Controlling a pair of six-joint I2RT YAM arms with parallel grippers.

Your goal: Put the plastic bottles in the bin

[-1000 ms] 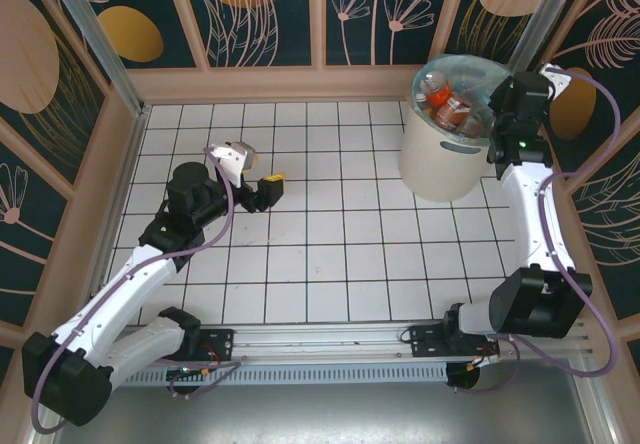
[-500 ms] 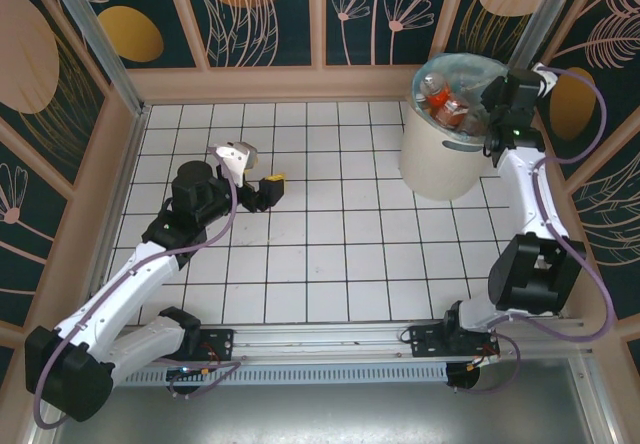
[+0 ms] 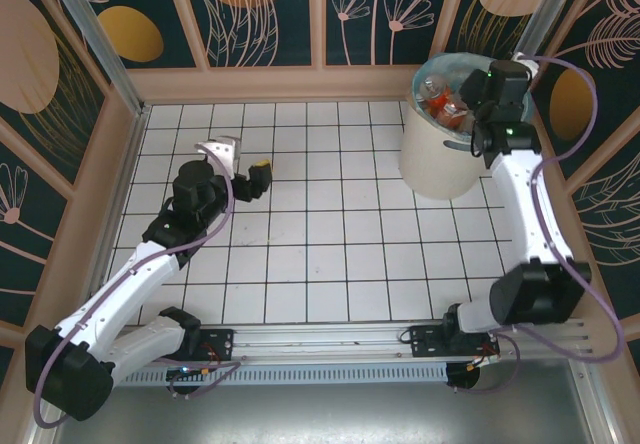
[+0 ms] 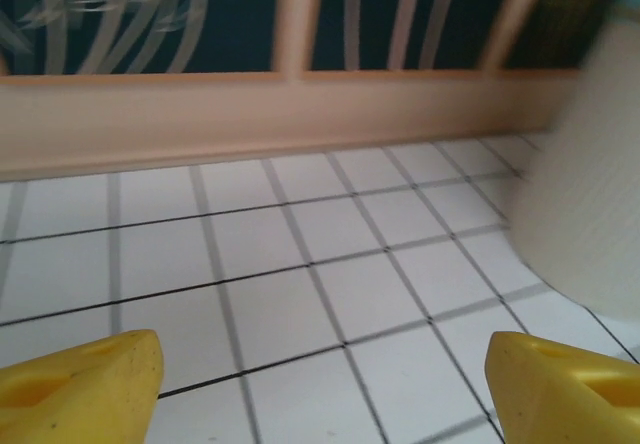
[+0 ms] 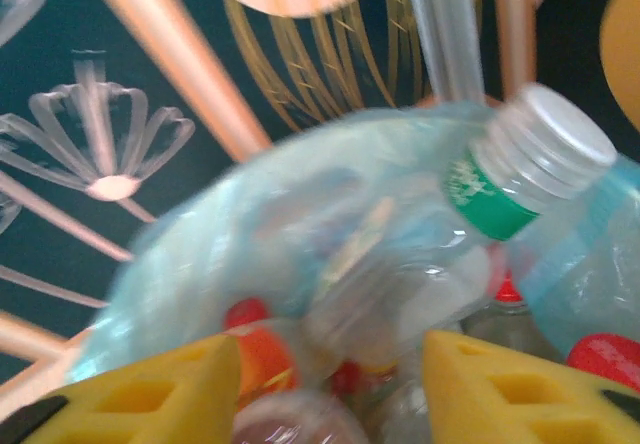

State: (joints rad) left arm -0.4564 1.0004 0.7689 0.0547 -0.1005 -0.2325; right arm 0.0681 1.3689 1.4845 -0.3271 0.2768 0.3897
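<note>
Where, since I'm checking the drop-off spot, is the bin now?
In the top view the bin stands at the far right corner of the tiled table, the right gripper over its rim.

**R gripper** [image 5: 330, 394]: yellow fingertips [image 5: 130, 394] at 7 and 5 o'clock, set apart w/ a gap btwn them. Nothing seen clamped btwn the pads.

**Clear bottle** [image 5: 400, 264]: tilted and blurred. White cap at 2 o'clock, green neck band just below cap, body running toward 7 o'clock. Contact w/ the fingertips cannot be told.

**Bin** [image 5: 160, 274]: blue-green liner spans approx. 9 to 3 o'clock, behind and around the clear bottle.

**Other bottles** [image 5: 265, 359]: lie inside the liner, visible thru the gap. Red caps at 6–7 o'clock and 4 o'clock; orange label just beside the 7 o'clock fingertip.

**Bkgd:** dark teal wall [image 5: 60, 54] w/ pale flower print and tan slats; grey post [image 5: 450, 24] at 1 o'clock.
</note>
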